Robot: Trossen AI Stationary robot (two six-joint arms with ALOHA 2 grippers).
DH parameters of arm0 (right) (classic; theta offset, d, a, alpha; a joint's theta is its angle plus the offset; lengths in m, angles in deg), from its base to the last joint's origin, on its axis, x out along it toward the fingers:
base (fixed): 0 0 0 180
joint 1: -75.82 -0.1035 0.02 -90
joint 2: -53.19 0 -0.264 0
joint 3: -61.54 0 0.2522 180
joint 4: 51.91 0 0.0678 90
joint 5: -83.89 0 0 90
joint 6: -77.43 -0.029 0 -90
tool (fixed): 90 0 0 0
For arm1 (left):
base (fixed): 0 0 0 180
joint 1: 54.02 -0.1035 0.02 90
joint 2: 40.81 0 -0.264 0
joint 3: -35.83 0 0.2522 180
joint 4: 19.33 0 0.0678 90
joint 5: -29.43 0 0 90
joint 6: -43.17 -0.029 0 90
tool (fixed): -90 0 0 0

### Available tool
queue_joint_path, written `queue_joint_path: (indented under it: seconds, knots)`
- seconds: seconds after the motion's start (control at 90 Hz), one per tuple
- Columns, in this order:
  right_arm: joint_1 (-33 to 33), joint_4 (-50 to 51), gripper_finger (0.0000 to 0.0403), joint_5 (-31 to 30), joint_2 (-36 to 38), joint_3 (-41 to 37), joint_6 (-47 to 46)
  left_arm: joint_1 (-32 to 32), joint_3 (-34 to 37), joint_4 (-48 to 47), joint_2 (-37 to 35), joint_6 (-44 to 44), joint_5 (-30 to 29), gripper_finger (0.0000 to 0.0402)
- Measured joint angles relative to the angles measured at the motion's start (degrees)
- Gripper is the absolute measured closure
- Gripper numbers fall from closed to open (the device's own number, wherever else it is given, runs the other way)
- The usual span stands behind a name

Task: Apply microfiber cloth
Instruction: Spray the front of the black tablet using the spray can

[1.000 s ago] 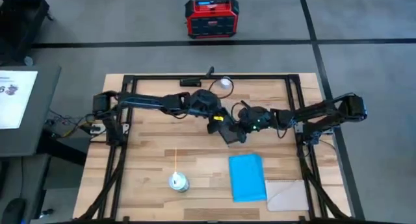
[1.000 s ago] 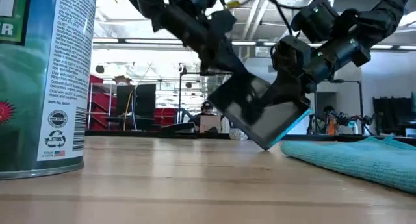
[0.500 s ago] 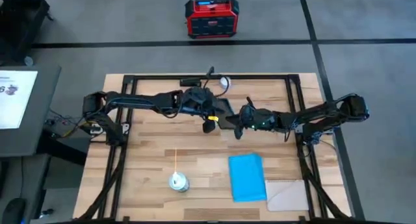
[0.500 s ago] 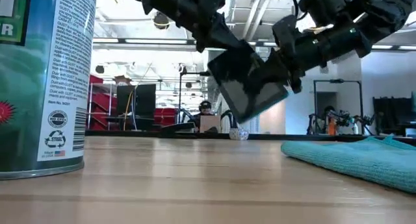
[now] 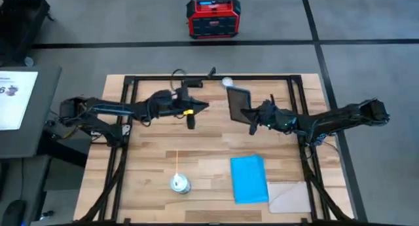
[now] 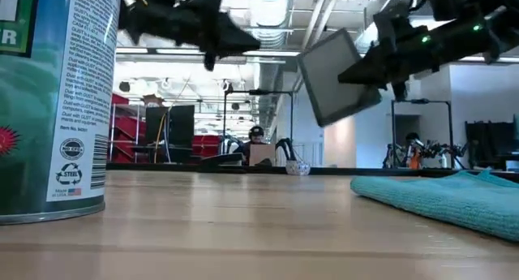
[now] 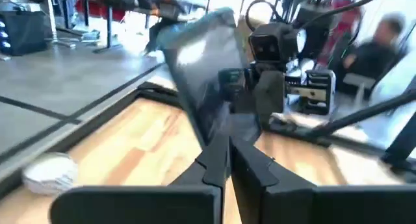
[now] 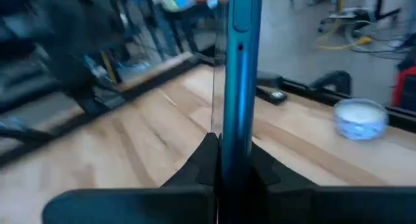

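The microfiber cloth (image 5: 249,179) lies flat on the table near its front edge, a sky-blue rectangle, also seen in the low view (image 6: 444,197); no gripper touches it. A dark tablet with a teal back (image 5: 238,103) hangs high above the table's far middle, and my right gripper (image 5: 253,116) is shut on it. In the low view the tablet (image 6: 331,75) is tilted in the air. My left gripper (image 5: 190,112) hovers to the tablet's left, shut and holding nothing (image 7: 227,164). My right gripper pinches the tablet between its two fingers at one edge (image 8: 229,134), one finger on the screen side and one on the teal back. The fingers reach in from the table's right. The tablet is lifted clear of the table and stands tilted beyond the fingers (image 6: 357,69).
A spray can (image 5: 180,183) stands near the front left of the cloth and looms large in the low view (image 6: 53,101). A pale beige sheet (image 5: 291,197) lies at the front right beside the cloth. A small white object (image 5: 227,82) sits at the far edge.
My left gripper has let go of the tablet and drawn back toward the table's left edge. My right gripper has carried the tablet up and toward the far right, and the tablet has risen from low over the table to high above it.
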Motion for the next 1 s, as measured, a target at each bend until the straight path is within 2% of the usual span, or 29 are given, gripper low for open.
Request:
queue_joint_path:
  seconds: [0.111, 0.222, 0.389, 0.678, 1.0]
  knots:
    - [-1.0, -3.1, 0.0393, 1.2, -3.6, 1.1, 0.6, -0.2, 2.9, 6.7, 2.9, 3.9, -0.7, 0.0402]
    - [-1.7, -5.5, 0.0393, 2.6, -8.2, 4.6, 2.1, -0.1, 2.2, 11.6, 7.1, 5.7, 0.1, 0.0402]
    - [-1.8, -4.6, 0.0393, 3.6, -13.9, 8.9, 4.0, 0.0, -0.5, 12.0, 11.6, 6.6, 0.2, 0.0402]
    - [-2.2, -5.1, 0.0393, 5.0, -14.3, 9.9, 4.3, -0.2, -0.5, 11.4, 12.0, 6.7, 0.2, 0.0402]
    - [-2.1, -5.2, 0.0393, 4.9, -14.9, 9.9, 4.0, -0.3, -0.6, 16.0, 12.1, 7.5, 0.2, 0.0402]
